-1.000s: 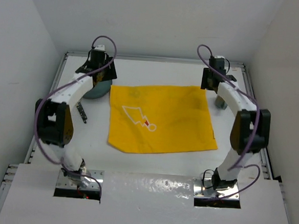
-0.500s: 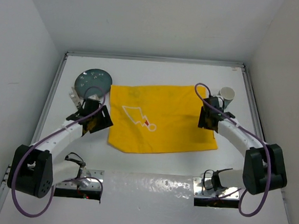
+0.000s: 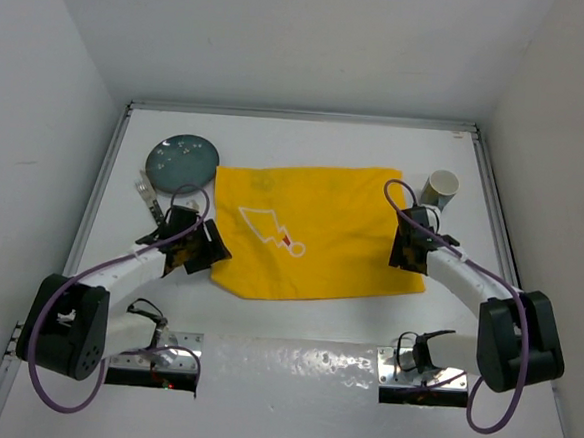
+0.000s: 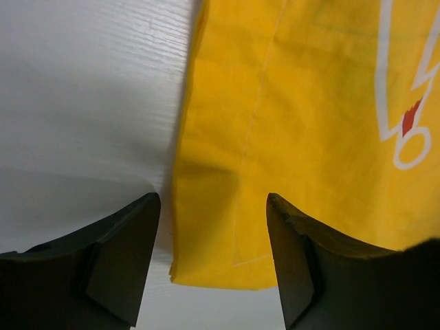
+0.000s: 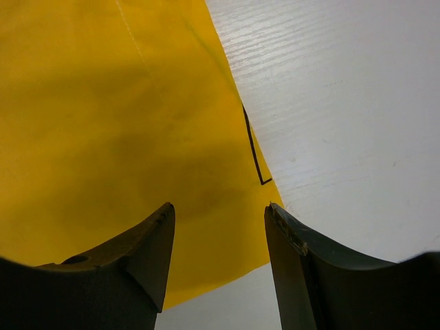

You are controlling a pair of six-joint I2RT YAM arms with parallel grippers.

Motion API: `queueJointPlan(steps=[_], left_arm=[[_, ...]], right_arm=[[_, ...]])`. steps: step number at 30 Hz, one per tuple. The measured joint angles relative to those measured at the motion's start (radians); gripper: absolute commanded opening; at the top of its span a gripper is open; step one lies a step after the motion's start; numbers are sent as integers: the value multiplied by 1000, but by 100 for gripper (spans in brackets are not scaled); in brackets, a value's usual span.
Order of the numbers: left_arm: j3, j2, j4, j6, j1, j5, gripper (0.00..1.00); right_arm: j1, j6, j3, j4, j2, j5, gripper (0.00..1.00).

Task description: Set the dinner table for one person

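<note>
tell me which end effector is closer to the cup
Right. The right end effector is at the mat's right edge, near the cup; the left end effector at its left edge.

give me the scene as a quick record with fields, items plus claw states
table: white, railed
mat: yellow cloth, flat, mid table
plate: by mat's far left corner
cup: upright, beside mat's far right corner
utensil: left of mat, kind unclear
left claw: open, over mat's near left corner
right claw: open, over mat's near right corner
</note>
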Motion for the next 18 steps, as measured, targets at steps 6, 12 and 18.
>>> queueJointPlan(steps=[6,12,18], left_arm=[[-10,20,40,-12,-29,37,48],[-6,80,62,-14,-56,64,3],[151,96,-177,77,-60,-26,0]], right_arm=[[-14,17,0,5,53,-3,55],[-15,24,0,9,60,-13,55],[-15,26,0,-3,59,-13,55]])
